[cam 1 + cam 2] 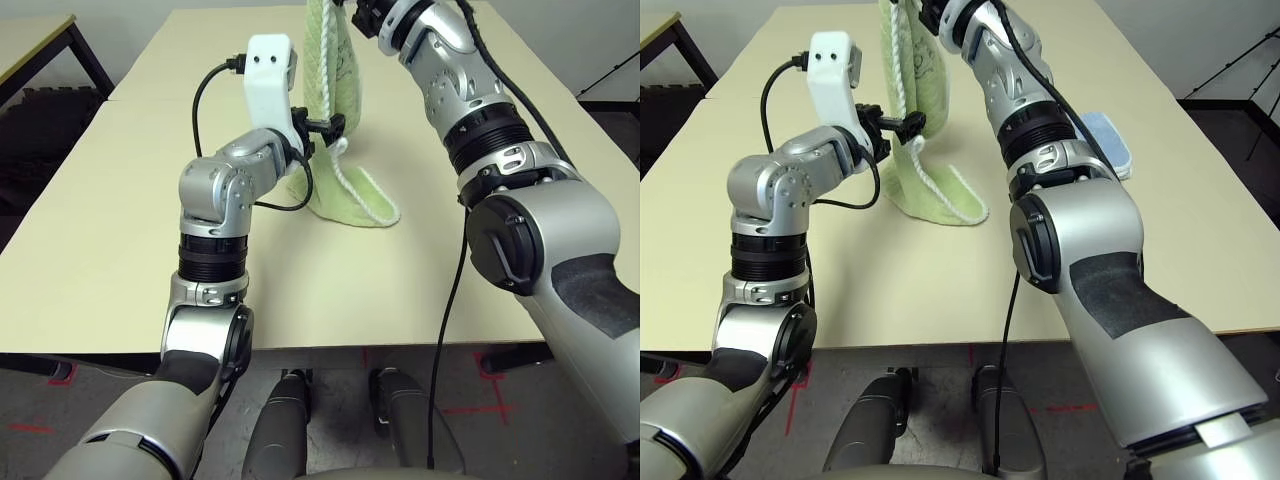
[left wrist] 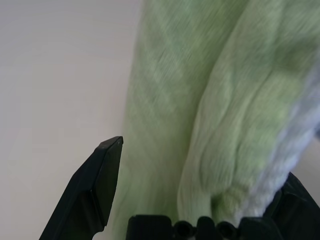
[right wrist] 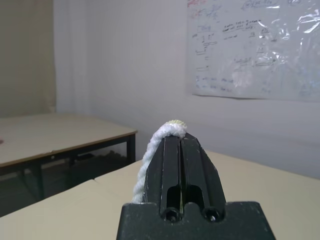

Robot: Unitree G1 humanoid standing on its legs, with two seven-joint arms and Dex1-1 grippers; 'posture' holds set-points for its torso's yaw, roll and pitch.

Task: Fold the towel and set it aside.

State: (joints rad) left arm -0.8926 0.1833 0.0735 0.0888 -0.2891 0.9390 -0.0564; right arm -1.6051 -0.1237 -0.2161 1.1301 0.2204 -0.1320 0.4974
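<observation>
The light green towel (image 1: 337,70) hangs upright over the middle of the table, and its lower end (image 1: 358,208) lies bunched on the tabletop. High above, my right gripper (image 3: 180,136) is shut on the towel's white corded edge (image 3: 166,129). My left gripper (image 1: 326,127) reaches in from the left at the towel's mid height. It is open, with its black fingers (image 2: 102,175) on either side of the hanging towel (image 2: 200,100). The towel's top runs out of the head views.
A smaller folded light blue cloth (image 1: 1108,140) lies on the table (image 1: 100,250) to the right, partly behind my right arm. A second table (image 1: 30,40) stands at the far left, and a tripod leg (image 1: 610,75) at the far right.
</observation>
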